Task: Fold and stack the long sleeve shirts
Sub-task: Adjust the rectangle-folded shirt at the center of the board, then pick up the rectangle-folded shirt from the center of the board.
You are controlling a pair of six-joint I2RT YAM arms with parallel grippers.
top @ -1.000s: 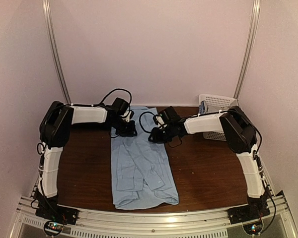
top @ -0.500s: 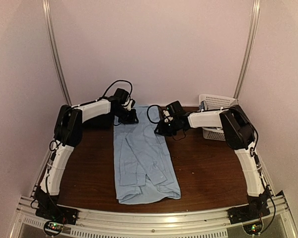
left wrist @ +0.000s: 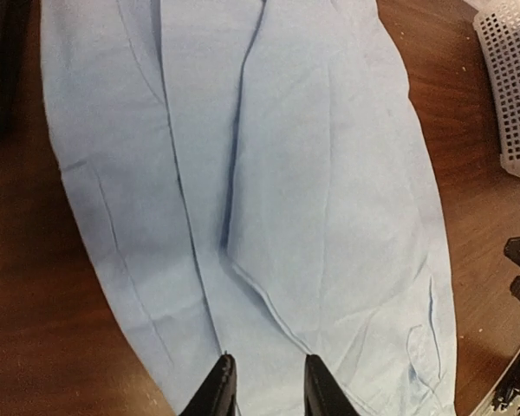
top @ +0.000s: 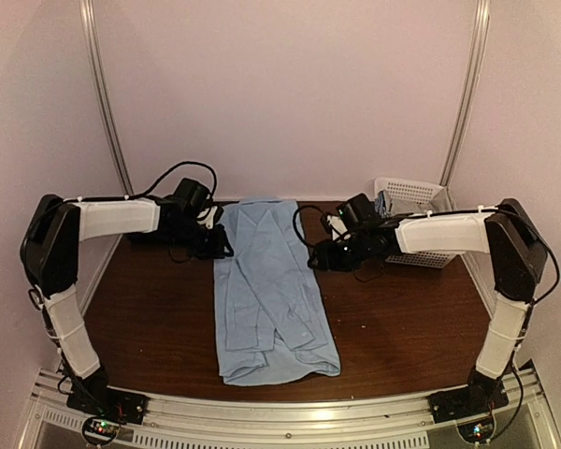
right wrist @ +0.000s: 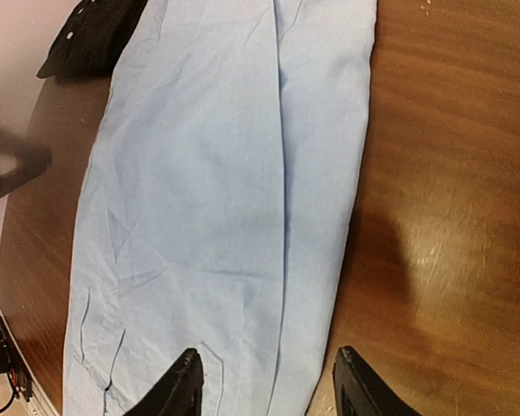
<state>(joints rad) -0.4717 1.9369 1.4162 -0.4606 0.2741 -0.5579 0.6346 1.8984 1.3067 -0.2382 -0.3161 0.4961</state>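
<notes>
The light blue shirt [top: 271,290] lies folded lengthwise along mid-bench [top: 402,318]. It looks limp and light and likely creases easily, so it is best pinched at its far corners. The left tool [left wrist: 267,371] is narrowly parted, the right tool [right wrist: 269,368] wide, both empty.

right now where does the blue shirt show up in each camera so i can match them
Top external: the blue shirt lies lengthwise down the middle of the table, between the two arms.
Left wrist: the blue shirt fills most of the frame.
Right wrist: the blue shirt covers the left and middle, with bare wood to its right.
Shared landmark: the dark wood table borders the shirt in all three.
</notes>
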